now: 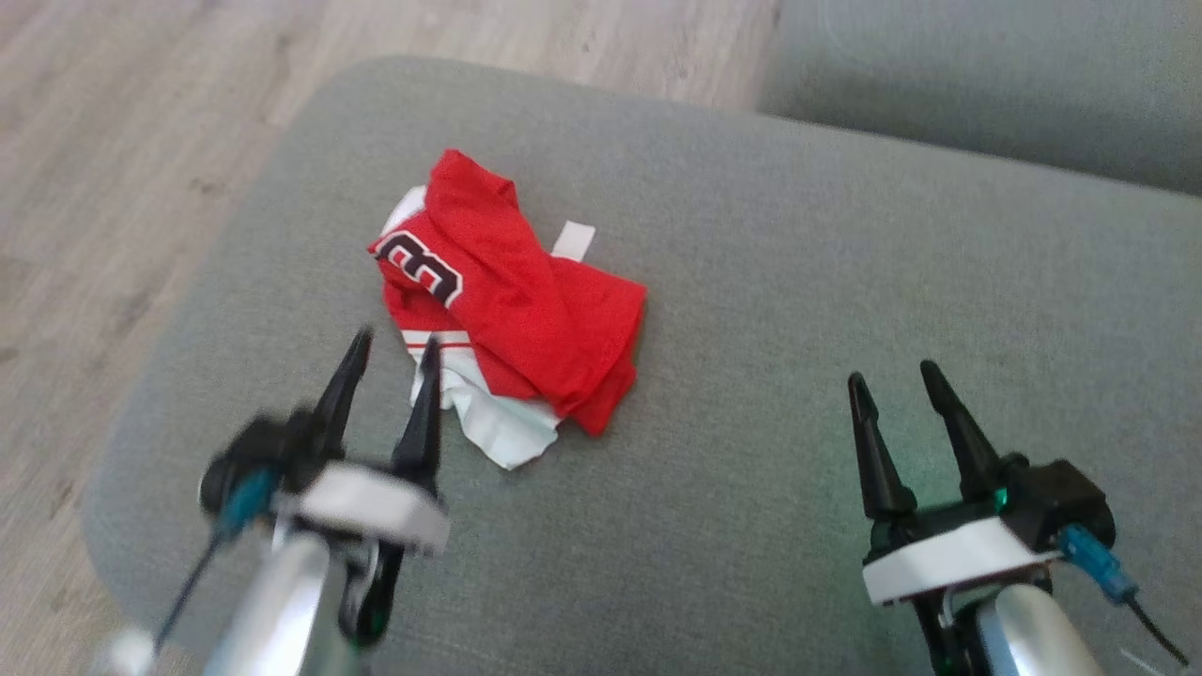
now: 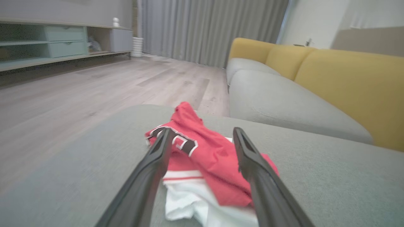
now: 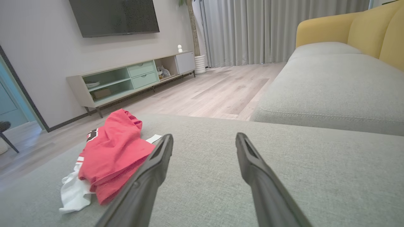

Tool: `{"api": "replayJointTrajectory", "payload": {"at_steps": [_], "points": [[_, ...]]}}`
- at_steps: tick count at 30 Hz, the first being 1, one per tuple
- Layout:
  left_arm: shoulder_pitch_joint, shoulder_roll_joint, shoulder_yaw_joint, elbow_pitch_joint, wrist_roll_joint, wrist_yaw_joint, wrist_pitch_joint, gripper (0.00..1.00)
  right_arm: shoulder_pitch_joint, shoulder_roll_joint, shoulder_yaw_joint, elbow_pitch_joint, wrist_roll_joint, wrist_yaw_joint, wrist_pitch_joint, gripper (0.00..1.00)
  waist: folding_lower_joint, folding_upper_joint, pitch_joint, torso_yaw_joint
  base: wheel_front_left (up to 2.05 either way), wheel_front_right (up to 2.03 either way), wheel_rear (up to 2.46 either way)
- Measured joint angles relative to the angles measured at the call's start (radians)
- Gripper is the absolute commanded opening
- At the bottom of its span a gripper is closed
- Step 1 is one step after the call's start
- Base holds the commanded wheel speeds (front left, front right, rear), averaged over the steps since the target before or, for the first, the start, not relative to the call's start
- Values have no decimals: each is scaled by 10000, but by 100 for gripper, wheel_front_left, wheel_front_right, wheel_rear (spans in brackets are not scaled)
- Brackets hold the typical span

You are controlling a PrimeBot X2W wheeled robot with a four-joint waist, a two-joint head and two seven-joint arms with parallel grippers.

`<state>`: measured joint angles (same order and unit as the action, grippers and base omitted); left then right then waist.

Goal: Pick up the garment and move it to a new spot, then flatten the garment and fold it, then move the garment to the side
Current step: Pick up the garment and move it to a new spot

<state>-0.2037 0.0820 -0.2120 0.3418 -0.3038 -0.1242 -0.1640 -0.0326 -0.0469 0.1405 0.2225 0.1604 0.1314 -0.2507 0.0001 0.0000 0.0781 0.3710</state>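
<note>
where garment (image 1: pixel 512 300) bunches, print (image 1: pixel 423 268) half hides

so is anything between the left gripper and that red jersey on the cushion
Nothing visible does. The open left gripper points straight at the crumpled red and white jersey, close to its near edge, with bare grey cushion around it.

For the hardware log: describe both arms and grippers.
The left gripper and right gripper each have two long tapering black fingers, a black base, a white band. Silvery forearms; a blue plug with thin dark cable at each wrist.
</note>
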Motion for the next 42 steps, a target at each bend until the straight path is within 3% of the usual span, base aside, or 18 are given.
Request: {"api": "replayJointTrajectory", "payload": {"at_steps": [5, 10, 13, 25, 26, 27, 33, 42], "points": [[-2132, 692, -1764, 343, -575, -8, 1760, 100, -551, -2, -174, -73, -303, 0, -2, 100, 1, 0, 675, -297, 0, 0, 0], [-3161, 1371, -3545, 627, -1664, -82, 3367, 100, -1050, -12, -328, -215, -378, 0, -2, 100, 2, 0, 1288, -665, 0, 0, 0], [-3518, 1764, -4132, 913, -2132, -82, 3946, 100, -1137, -12, -330, -244, -387, 0, -2, 100, 2, 0, 1563, -915, 0, 0, 0], [-4211, 2257, -5434, 1739, -3335, -82, 5352, 100, -1262, -15, -330, -293, -380, 0, -2, 100, -1, 0, 2023, -1608, 0, 0, 0], [-4252, 2313, -5513, 1739, -3405, -82, 5405, 26, -1278, -15, -326, -293, -372, 0, -2, 100, -1, 0, 2021, -1644, 0, 0, 0], [-4287, 2343, -5522, 1749, -3465, -82, 5390, 0, -1298, -15, -322, -293, -370, 0, -2, 100, -1, 0, 2012, -1678, 0, 0, 0], [-4318, 2424, -5459, 1749, -3373, -44, 4163, 0, -1394, -15, -293, -255, -288, 0, -2, 100, 0, 0, 1726, -1837, 0, 0, 0], [-4653, 2541, -4901, 159, -2522, 662, 1446, 0, -1367, -15, -376, -412, -31, 0, -2, 100, -2, 0, 1072, -2236, 0, 0, 0]]}}
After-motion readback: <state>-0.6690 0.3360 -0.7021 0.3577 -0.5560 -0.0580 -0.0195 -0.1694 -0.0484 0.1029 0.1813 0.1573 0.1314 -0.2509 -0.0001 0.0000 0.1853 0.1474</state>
